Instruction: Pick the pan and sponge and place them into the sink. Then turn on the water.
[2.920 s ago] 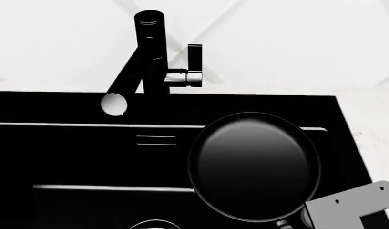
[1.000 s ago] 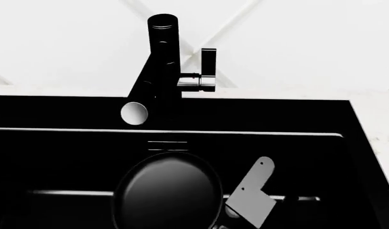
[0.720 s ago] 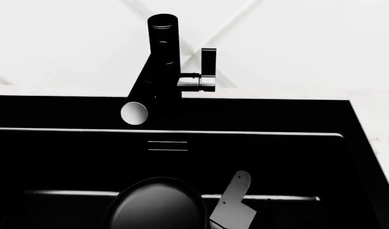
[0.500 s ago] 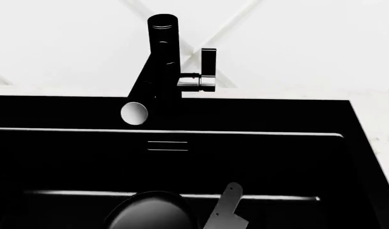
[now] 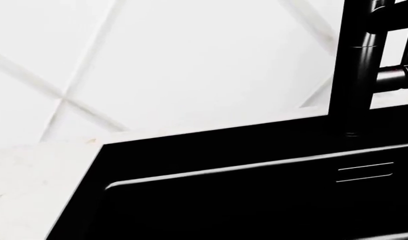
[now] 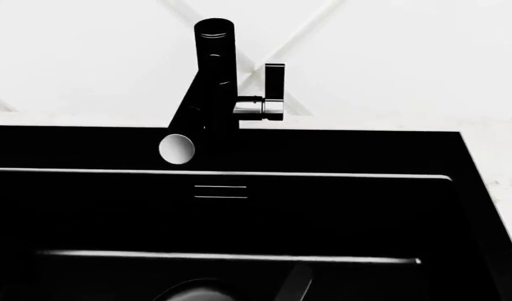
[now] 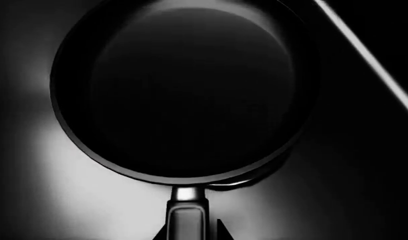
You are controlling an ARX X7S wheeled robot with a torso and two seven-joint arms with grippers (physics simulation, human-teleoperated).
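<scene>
The round, shallow, glossy black frying pan (image 7: 180,90) lies low inside the large rectangular black sink basin (image 6: 239,216). In the right wrist view it fills most of the picture, its long thin black handle (image 7: 186,212) running straight back toward that camera, so the pan's long axis is in line with the right arm. The handle disappears under the edge of that view where the jaws would be, so whether they are pinching it or have spread off it cannot be told. In the head view only a sliver of the pan's rim (image 6: 193,291) shows, well below the sink's slotted overflow (image 6: 221,191), with a dim slanted shape just beside it that is probably part of the right arm.

The left jaws are not visible in any view; the left wrist camera looks at the sink's far corner and the white counter (image 5: 37,185) beside it.

The black cylindrical faucet (image 6: 208,88) stands behind the sink, its spout angled out over the basin, with the chrome-and-black side lever (image 6: 268,94) just beside the column. No stream shows from the spout. The sponge is not visible anywhere. Nothing stands between the pan and the sink floor.
</scene>
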